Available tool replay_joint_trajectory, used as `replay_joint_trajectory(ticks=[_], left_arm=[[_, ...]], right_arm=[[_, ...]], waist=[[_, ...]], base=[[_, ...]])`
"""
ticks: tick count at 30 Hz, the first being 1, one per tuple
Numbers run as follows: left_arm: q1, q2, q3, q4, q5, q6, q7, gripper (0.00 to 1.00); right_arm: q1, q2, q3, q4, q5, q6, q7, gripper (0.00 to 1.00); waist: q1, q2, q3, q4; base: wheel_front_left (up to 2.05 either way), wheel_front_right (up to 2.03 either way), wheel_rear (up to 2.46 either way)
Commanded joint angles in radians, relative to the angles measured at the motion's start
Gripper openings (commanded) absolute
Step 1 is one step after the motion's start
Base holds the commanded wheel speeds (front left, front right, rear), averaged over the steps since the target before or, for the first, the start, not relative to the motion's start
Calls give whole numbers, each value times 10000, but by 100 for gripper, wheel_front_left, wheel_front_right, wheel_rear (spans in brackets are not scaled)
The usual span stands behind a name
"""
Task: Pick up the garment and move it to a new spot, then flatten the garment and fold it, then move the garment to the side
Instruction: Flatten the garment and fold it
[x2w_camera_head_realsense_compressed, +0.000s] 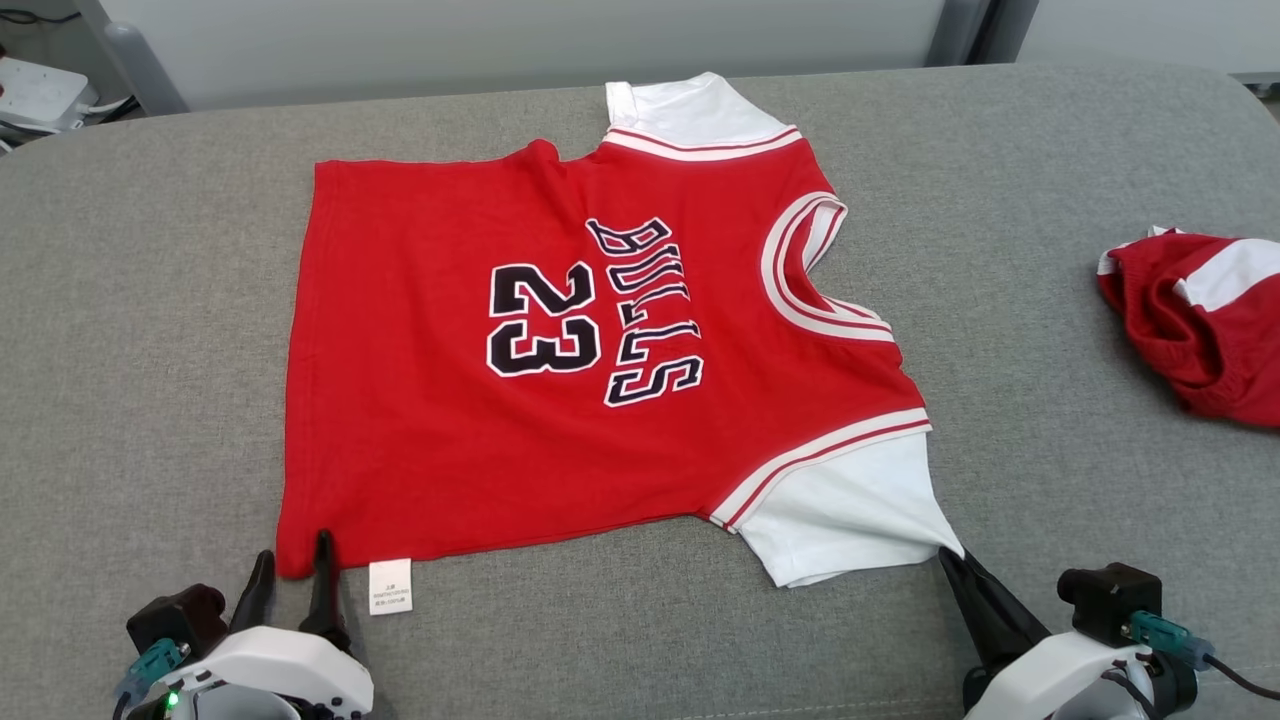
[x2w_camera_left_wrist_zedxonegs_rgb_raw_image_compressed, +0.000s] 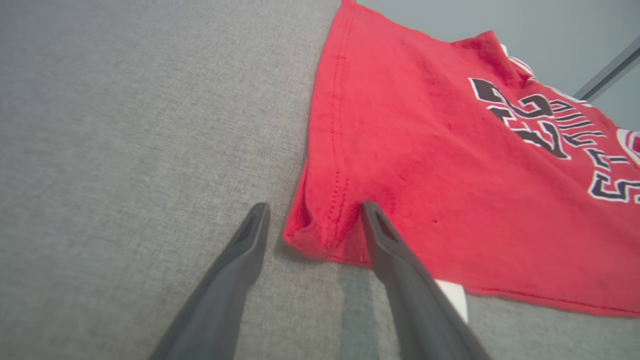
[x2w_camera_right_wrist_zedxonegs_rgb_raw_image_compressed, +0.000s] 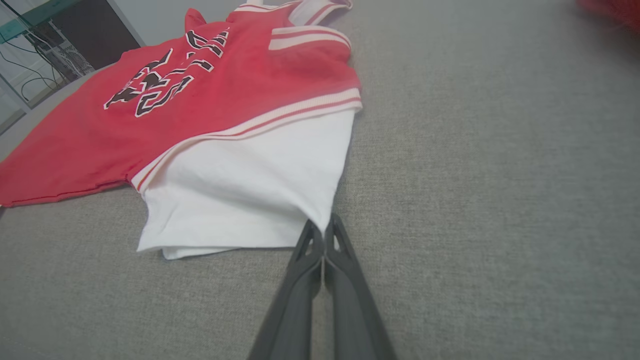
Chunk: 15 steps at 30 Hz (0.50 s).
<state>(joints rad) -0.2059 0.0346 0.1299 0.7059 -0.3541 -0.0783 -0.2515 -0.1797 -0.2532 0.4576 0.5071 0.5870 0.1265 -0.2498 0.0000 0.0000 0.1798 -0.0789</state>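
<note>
The garment (x2w_camera_head_realsense_compressed: 520, 340), a red jersey with white sleeves and black "23" lettering, lies spread flat on the grey cushioned surface (x2w_camera_head_realsense_compressed: 150, 330). At its near-left hem corner (x2w_camera_left_wrist_zedxonegs_rgb_raw_image_compressed: 320, 230) my left gripper (x2w_camera_head_realsense_compressed: 294, 548) (x2w_camera_left_wrist_zedxonegs_rgb_raw_image_compressed: 315, 206) stands open. One finger rests on the red cloth and the other on the grey fabric beside it, so the corner sits between the jaws. My right gripper (x2w_camera_head_realsense_compressed: 946, 556) (x2w_camera_right_wrist_zedxonegs_rgb_raw_image_compressed: 322, 226) is shut on the tip of the near white sleeve (x2w_camera_right_wrist_zedxonegs_rgb_raw_image_compressed: 250, 190), which is drawn to a point at the fingertips.
A second red-and-white cloth item (x2w_camera_head_realsense_compressed: 1200, 320) lies bunched at the right edge. A white care label (x2w_camera_head_realsense_compressed: 390, 585) sticks out from the jersey's near hem. Beyond the surface's far edge are a pale wall and, at far left, cables and equipment (x2w_camera_head_realsense_compressed: 40, 95).
</note>
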Motion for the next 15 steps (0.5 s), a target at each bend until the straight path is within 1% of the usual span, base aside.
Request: replay_joint_trajectory(ticks=[1,2,15], left_arm=[[-306,156,334,-245,51,-59,-103,7],[-280,156,348,-321,76,-88,-103,0],[311,156,397,-1181,205,-107,-103,0]], right_arm=[[-147,-69,124,-187,-115,42,-120,0],[-156,-54,97,-209,-97,42,-120,0],[-92,54,-329,-918,-182,42,-120,0]], waist=[[0,0,-16,3],[0,0,-34,18],[0,0,-418,205]], base=[[0,0,0],[0,0,0],[0,0,0]])
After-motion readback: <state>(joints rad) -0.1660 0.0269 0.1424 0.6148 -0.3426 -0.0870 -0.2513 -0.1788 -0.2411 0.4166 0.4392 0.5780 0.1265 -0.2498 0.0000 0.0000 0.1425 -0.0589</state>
